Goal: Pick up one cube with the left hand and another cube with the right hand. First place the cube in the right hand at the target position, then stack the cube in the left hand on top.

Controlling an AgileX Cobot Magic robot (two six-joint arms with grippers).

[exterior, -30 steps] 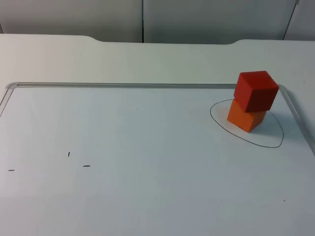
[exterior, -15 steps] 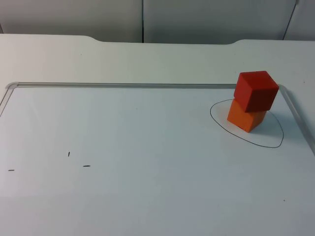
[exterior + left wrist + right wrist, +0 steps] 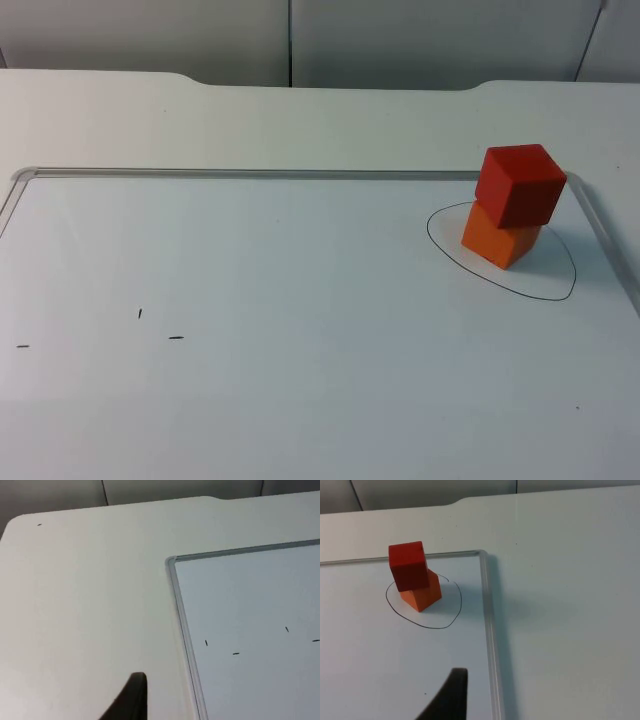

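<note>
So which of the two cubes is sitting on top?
The red cube; it rests, slightly offset, on the orange cube, which stands inside the drawn outline.

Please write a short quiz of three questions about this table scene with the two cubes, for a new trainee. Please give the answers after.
1. True or false: the red cube rests on top of the orange cube.
2. Where does the stack stand? A) inside the drawn outline on the whiteboard; B) beside the short dash marks; C) on the table outside the board's frame.
3. Fill in: the top cube sits ____ on the lower one, squarely or turned and offset?

Key: 1 true. 2 A. 3 turned and offset; in the right wrist view the red cube overhangs the orange cube.
</note>
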